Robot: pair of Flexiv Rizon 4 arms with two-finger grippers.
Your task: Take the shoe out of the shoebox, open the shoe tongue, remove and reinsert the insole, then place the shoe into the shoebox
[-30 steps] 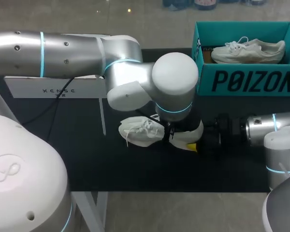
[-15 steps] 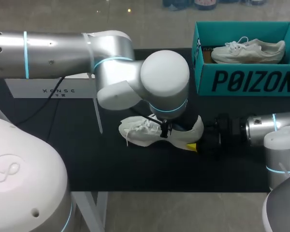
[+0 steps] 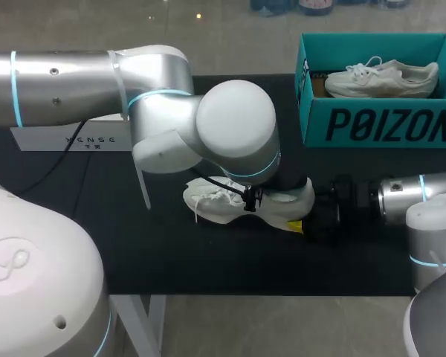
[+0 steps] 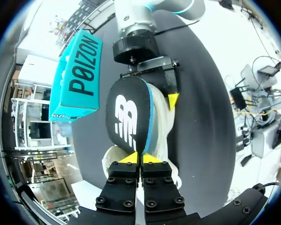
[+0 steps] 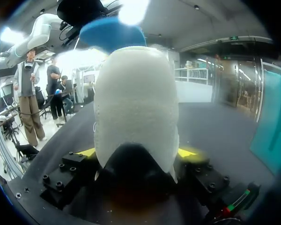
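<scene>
The white shoe (image 3: 223, 202) lies on the bench (image 3: 171, 253) near the teal shoebox (image 3: 379, 123), its heel clamped in the right gripper (image 5: 136, 154) jaws, while the left gripper (image 4: 140, 159) jaws pinch the near end of the black insole (image 4: 129, 115), whose long axis runs straight ahead toward that heel.

Your black table top (image 3: 208, 264) carries a low white box (image 3: 67, 137) along its far left side, with dark print on the face turned toward you. Much of its top is hidden from above. A thin black cable (image 3: 59, 171) curves from just below that box across the table toward the left edge. Well apart from both, a spare white lace-up shoe (image 3: 383, 76) lies inside the teal shoebox (image 3: 379, 123) at the far right.
</scene>
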